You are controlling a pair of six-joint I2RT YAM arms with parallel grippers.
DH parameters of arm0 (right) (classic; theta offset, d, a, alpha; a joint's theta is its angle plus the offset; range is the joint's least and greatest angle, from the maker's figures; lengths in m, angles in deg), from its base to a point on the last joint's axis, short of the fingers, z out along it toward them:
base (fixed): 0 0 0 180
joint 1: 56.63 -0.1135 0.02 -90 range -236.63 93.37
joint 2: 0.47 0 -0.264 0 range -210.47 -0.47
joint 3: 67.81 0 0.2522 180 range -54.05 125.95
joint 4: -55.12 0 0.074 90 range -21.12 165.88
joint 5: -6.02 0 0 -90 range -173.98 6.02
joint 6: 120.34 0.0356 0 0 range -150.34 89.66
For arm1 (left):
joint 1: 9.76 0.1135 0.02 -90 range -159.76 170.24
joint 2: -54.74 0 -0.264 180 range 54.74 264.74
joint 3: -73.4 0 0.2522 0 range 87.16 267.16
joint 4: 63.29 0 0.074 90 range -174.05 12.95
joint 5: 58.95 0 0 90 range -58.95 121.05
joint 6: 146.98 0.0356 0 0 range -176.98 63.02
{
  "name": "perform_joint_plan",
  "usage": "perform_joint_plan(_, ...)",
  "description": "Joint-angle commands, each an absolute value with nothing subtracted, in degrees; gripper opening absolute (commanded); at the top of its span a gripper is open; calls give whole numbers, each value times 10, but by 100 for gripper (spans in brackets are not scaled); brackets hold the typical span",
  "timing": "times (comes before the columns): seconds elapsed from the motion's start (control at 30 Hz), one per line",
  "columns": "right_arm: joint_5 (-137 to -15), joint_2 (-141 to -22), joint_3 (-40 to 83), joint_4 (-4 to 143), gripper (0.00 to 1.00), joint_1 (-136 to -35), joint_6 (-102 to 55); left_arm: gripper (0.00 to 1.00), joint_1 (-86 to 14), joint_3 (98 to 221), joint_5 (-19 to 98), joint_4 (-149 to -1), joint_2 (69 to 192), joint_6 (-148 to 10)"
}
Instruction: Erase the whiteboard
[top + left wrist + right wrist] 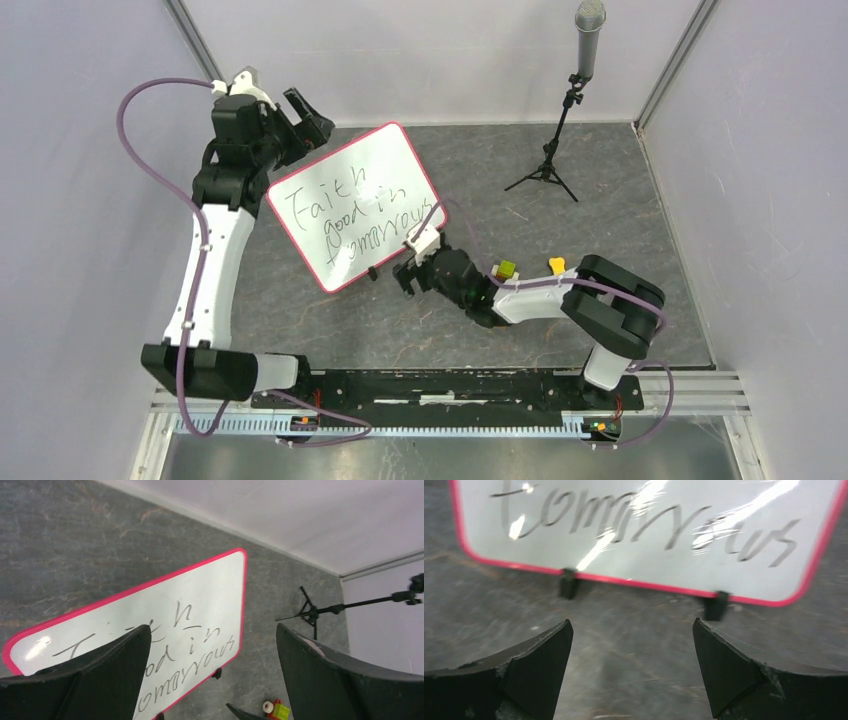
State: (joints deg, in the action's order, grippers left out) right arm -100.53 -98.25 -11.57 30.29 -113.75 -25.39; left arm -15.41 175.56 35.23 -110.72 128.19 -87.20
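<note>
The whiteboard (355,205) lies tilted on the grey table, white with a red-pink rim, small black clip feet and black handwritten text. It also shows in the left wrist view (150,625) and the right wrist view (649,530). My left gripper (308,115) is open and empty above the board's far left corner; in its own view (212,645) the jaws stand wide apart. My right gripper (408,270) is open and empty, low over the table just off the board's near edge; in its view (631,640) the jaws face the two clip feet.
A microphone on a black tripod (560,150) stands at the back right. Small coloured blocks (507,269) and a yellow piece (556,265) lie by the right arm; the blocks also show in the left wrist view (276,710). Walls enclose three sides.
</note>
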Motion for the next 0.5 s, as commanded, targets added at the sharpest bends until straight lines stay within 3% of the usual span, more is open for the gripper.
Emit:
perform_joint_plan(0.0, -994, -1016, -85, 299, 94, -1174, -200, 100, -121, 1763, 388, -1110, 1324, -834)
perform_joint_plan(0.47, -991, -1134, 52, 385, 84, -1211, -210, 100, -133, 1656, 337, -1035, 1255, -773)
